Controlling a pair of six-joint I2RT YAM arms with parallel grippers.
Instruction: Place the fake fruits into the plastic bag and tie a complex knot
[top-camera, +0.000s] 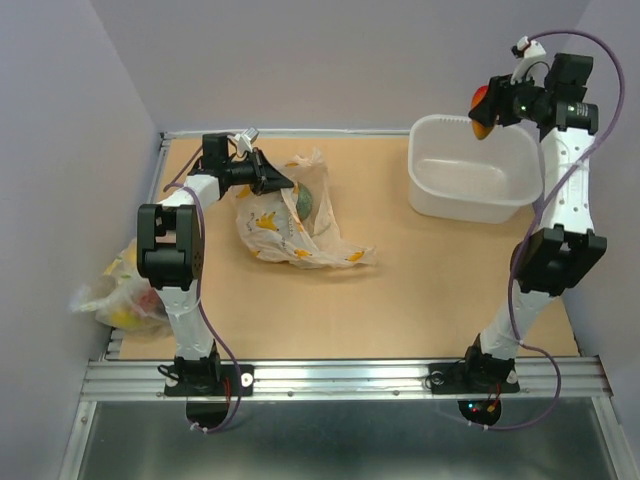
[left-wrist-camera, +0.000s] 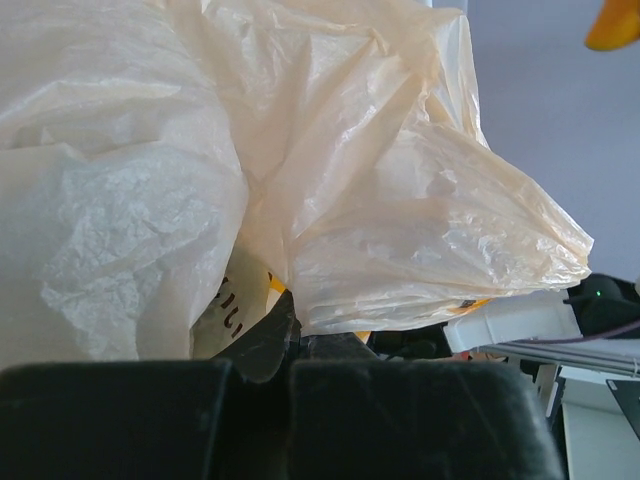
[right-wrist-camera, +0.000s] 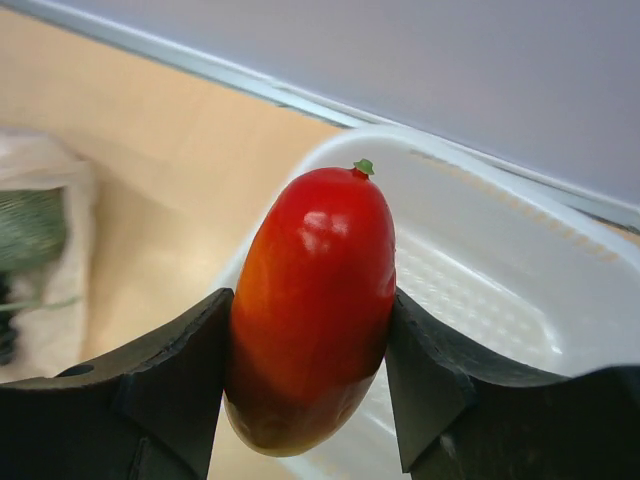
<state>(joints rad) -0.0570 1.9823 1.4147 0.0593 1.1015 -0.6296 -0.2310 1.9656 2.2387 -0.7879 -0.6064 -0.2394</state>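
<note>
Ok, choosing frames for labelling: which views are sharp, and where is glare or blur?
Top external: even light, sharp. Left wrist: the plastic bag fills the view, nearest folds soft. Right wrist: the red fruit sharp, with glare spots; the tub behind blurred.

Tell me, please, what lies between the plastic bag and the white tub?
Only bare tabletop, seen in the top view, separates the plastic bag from the tub.

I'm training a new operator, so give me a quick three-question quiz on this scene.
1. True or false: the right gripper holds a red fruit.
2. What is the left gripper clamped on?
3. Fill in: the white ____ by the right gripper is empty.
Key: 1 true. 2 the bag. 3 tub.
</note>
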